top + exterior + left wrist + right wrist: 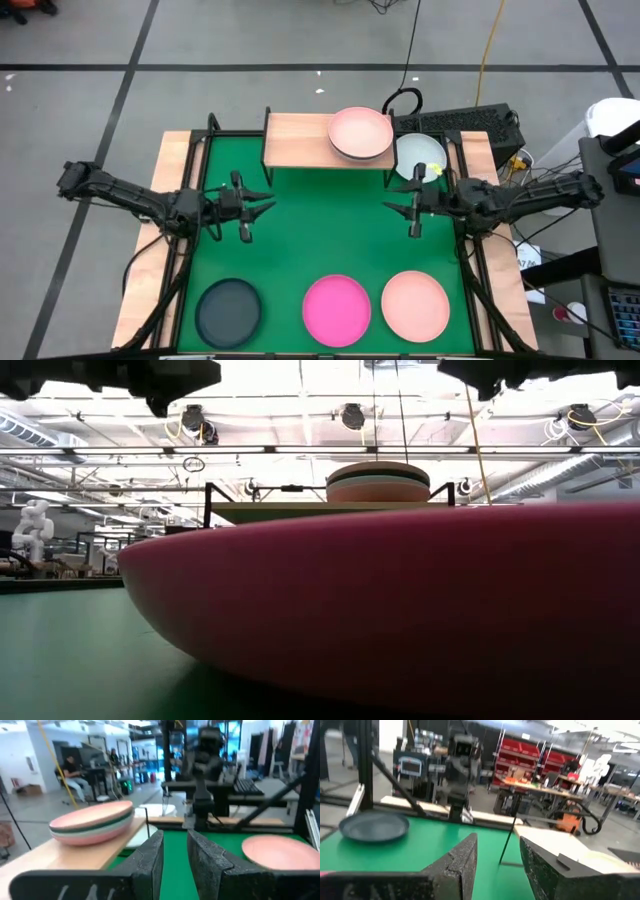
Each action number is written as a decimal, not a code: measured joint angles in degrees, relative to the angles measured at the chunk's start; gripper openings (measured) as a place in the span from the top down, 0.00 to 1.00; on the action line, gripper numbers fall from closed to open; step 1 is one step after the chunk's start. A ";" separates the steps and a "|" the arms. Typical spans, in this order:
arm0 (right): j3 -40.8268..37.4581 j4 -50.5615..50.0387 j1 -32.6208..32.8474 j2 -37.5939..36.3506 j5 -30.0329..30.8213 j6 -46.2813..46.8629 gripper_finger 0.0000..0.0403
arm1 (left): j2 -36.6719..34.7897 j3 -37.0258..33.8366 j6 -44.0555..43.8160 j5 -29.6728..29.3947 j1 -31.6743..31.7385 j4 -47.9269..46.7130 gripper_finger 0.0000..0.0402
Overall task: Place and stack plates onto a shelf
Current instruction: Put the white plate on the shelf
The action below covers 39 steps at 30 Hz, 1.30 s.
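1. Left gripper [262, 207] hovers over the green mat [320, 240] near the left edge of the surface, its dark fingers [150, 857] standing a little apart with nothing between them.
2. Right gripper [400, 205] hovers over the mat near the right edge, facing the left one across the middle; its fingers [460, 862] are partly open and hold nothing.
3. Along the far edge of the surface stands the shelf [300, 140], a light-wood board on thin black legs.
4. A stack of plates [361, 133] sits on the right end of the shelf, with a light pink plate on top; the left wrist view shows pale mint and pink layers beneath it [92, 824].
5. A pale mint-white plate [420, 155] lies just beside the shelf's right end, at the far right corner of the surface, partly under the right arm.
6. Three plates lie singly in a row along the near edge: a dark grey-teal plate [229, 311] toward the left, a magenta plate [337, 310] in the middle, and a peach plate [415, 304] toward the right.
7. In the low view the magenta plate [400, 610] fills most of the foreground, with the shelf and its stack [378, 482] visible behind it.
8. Beyond the surface, the left wrist view shows a seated person [75, 775] at a desk in the room.
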 joint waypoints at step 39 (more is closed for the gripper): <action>0.00 -51.75 -1.35 15.69 20.85 33.95 0.68 | 0.09 -1.50 -0.33 -0.63 1.49 3.37 0.77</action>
